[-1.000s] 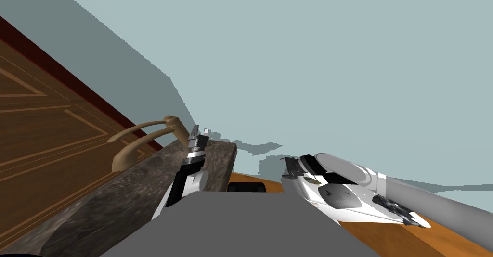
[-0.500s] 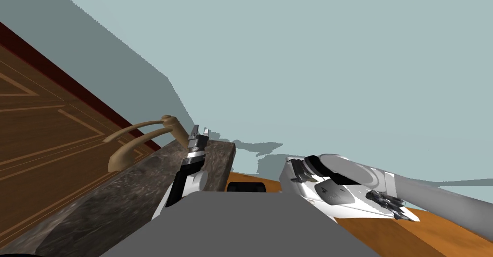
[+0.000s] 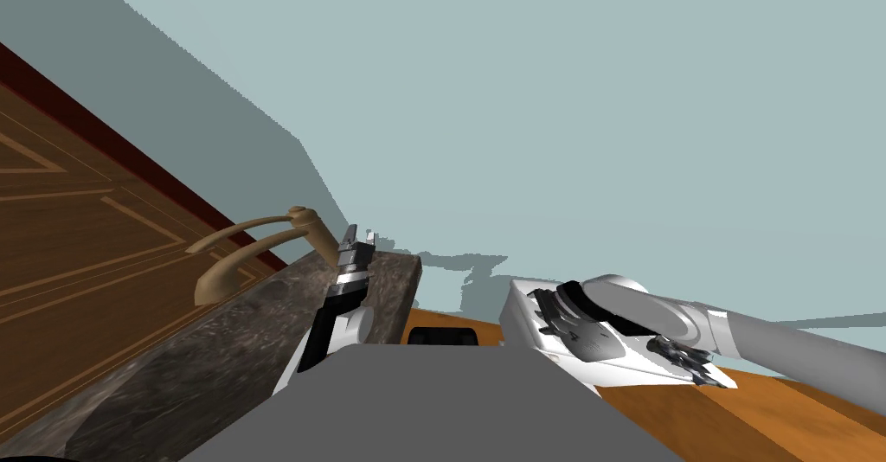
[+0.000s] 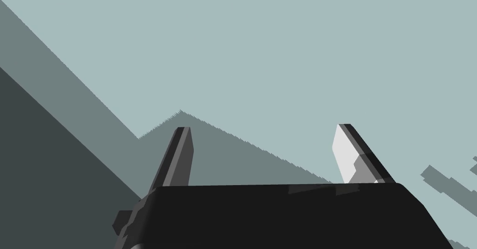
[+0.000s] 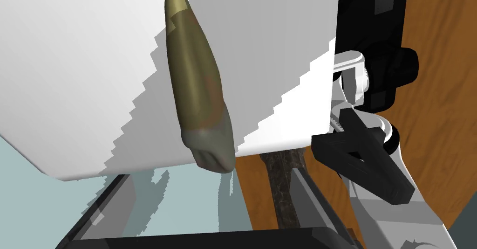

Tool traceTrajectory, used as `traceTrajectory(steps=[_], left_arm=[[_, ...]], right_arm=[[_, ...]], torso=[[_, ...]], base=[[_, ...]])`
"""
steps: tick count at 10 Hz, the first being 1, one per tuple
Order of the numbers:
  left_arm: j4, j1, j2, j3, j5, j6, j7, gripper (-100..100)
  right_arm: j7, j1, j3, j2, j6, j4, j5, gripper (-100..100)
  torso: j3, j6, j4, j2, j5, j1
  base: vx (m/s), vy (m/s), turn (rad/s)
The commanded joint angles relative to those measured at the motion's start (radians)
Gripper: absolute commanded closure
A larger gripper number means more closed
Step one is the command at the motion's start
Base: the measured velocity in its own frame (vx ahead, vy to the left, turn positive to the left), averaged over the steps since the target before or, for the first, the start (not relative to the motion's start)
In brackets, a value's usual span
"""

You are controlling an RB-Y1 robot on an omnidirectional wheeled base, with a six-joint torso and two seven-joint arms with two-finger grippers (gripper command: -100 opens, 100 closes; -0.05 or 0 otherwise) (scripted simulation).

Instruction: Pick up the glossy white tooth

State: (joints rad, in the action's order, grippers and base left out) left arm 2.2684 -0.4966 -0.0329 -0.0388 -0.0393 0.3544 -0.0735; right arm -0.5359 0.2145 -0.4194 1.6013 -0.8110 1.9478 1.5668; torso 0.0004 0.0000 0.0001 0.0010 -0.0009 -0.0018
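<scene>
A long pointed tooth (image 5: 198, 83), olive-brown with a greyish blunt end, lies on a flat white top (image 5: 70, 73). My right gripper (image 5: 212, 174) is open, and the tooth's blunt end sits just ahead of the gap between its fingers without touching them. In the head view the right gripper (image 3: 547, 306) hangs low over the left part of the white top (image 3: 640, 366), with the forearm reaching in from the right. My left gripper (image 3: 357, 242) is held up over a dark stone counter (image 3: 216, 353). It stands open and holds nothing (image 4: 264, 127).
A tan curved tap (image 3: 260, 249) rises from the counter's far side. A brown panelled door (image 3: 69, 223) is at the left. A small dark object (image 3: 683, 355) lies near the white top's right corner. Orange wood floor (image 3: 761, 422) lies below it.
My right hand has shifted a little along the white top and the forearm has dropped lower over it. The left arm has stayed still.
</scene>
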Motion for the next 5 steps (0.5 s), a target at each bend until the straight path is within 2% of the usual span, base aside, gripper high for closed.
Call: traceTrajectory(steps=[1,5], left_arm=[[0.0,0.0,0.0,0.0,0.0,0.0,0.0,0],[0.0,0.0,0.0,0.0,0.0,0.0,0.0,0]], right_arm=[[-0.017,0.001,-0.006,0.024,-0.005,0.006,0.035,-100],[-0.035,0.01,-0.018,0.076,-0.009,0.011,0.101,-100]], torso=[[0.0,0.0,0.0,0.0,0.0,0.0],[0.0,0.0,0.0,0.0,0.0,0.001]], base=[[-0.01,-0.024,-0.006],[-0.005,-0.011,-0.006]])
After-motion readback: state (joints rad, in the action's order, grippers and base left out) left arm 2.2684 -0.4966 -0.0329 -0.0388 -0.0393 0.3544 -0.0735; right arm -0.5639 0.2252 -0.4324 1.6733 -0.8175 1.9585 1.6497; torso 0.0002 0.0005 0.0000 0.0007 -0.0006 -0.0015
